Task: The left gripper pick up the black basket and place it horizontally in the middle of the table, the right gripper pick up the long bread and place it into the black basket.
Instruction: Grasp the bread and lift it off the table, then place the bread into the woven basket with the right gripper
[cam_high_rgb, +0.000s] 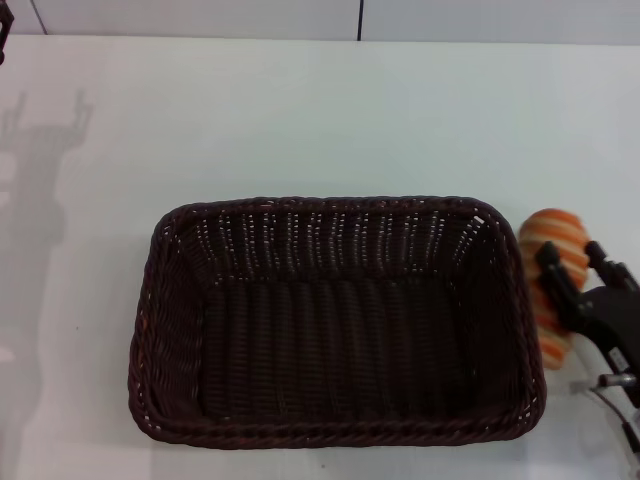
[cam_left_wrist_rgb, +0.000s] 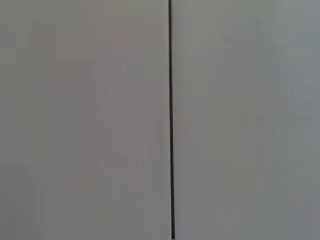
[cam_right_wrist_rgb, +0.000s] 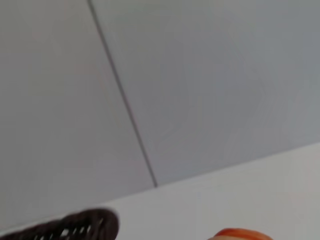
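Note:
The black basket (cam_high_rgb: 335, 320) lies lengthwise across the middle of the white table (cam_high_rgb: 300, 110), empty. The long bread (cam_high_rgb: 550, 232), striped orange and cream, lies on the table just past the basket's right end. My right gripper (cam_high_rgb: 572, 260) hovers over the bread's right side with its fingers spread, one finger (cam_high_rgb: 560, 285) across the loaf. The right wrist view shows the bread's top (cam_right_wrist_rgb: 240, 234) and a bit of the basket rim (cam_right_wrist_rgb: 75, 227). A dark sliver at the top left edge (cam_high_rgb: 2, 40) may be my left gripper, raised away from the basket.
A wall with a dark vertical seam (cam_high_rgb: 360, 18) stands behind the table; the left wrist view shows only that wall and its seam (cam_left_wrist_rgb: 170, 120). The left arm's shadow (cam_high_rgb: 40, 180) falls on the table's left part.

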